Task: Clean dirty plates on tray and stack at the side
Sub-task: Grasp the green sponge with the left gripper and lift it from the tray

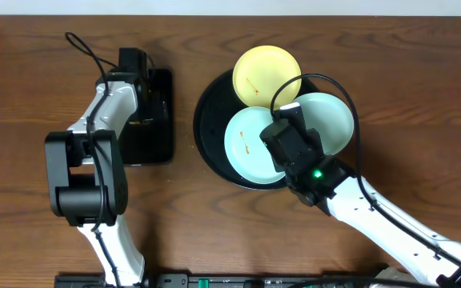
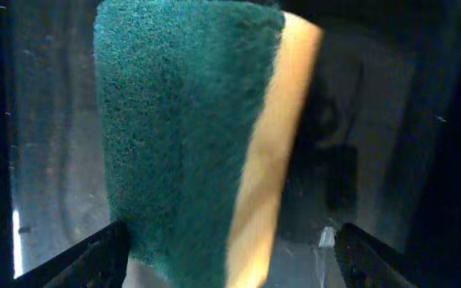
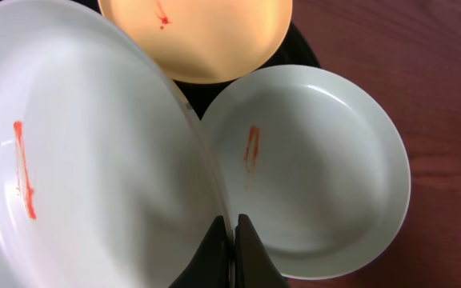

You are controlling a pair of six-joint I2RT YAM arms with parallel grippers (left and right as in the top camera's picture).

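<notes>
From above, the round black tray point(image 1: 206, 120) lies right of the table's middle and carries three plates. The yellow plate point(image 1: 266, 76) overhangs its far rim, and the gripped teal plate point(image 1: 246, 144) and the other teal plate point(image 1: 330, 120) lie side by side. The right gripper point(image 1: 281, 124) is over the place where the two teal plates meet. The left gripper point(image 1: 137, 76) is above the rectangular black tray point(image 1: 160, 120). In the left wrist view, a green and yellow sponge point(image 2: 190, 136) stands between the fingers point(image 2: 94, 256), which are spread wide. I cannot tell if they touch it. In the right wrist view, the fingers point(image 3: 214, 248) are closed tightly on the rim of the gripped teal plate point(image 3: 78, 160), which is tilted up. It has an orange-red smear, as do the other teal plate point(image 3: 318, 176) and the yellow plate point(image 3: 206, 40).
</notes>
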